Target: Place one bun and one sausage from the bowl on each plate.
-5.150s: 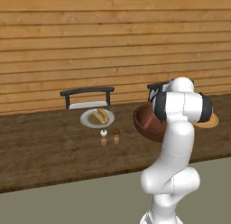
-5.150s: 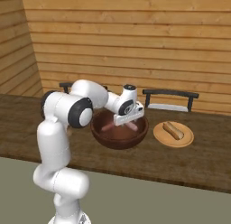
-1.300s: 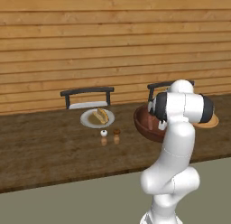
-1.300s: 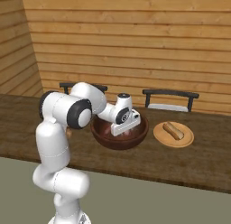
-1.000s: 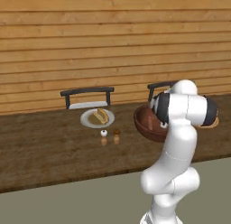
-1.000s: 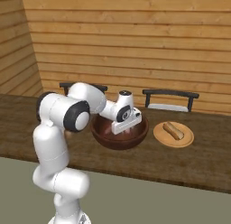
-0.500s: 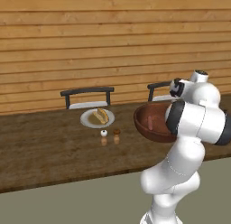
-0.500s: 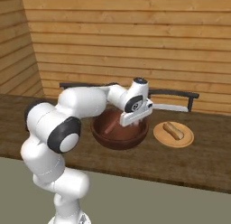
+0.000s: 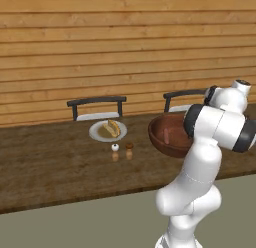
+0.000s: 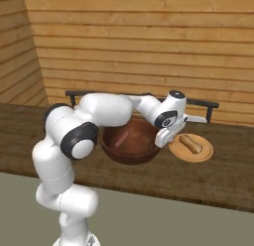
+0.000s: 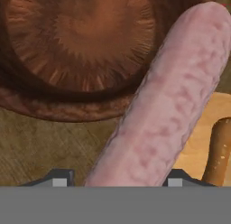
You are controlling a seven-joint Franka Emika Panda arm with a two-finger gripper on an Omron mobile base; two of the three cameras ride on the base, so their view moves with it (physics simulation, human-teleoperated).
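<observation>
Wooden counter (image 9: 55, 167) — claw (image 10: 162, 139) grips sausage (image 11: 167, 105); no writing legible.

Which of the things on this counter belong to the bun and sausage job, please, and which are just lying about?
Job:
- bowl, one sausage left in it
- sausage in gripper
- right plate with a bun
- left plate with a bun
- gripper

Lying about:
- white shaker
- brown shaker
- two chairs

Pink sausage (image 11: 171, 105) apparently pincer-held, between dark bowl (image 10: 130, 141) and plate (image 10: 191, 150).
</observation>
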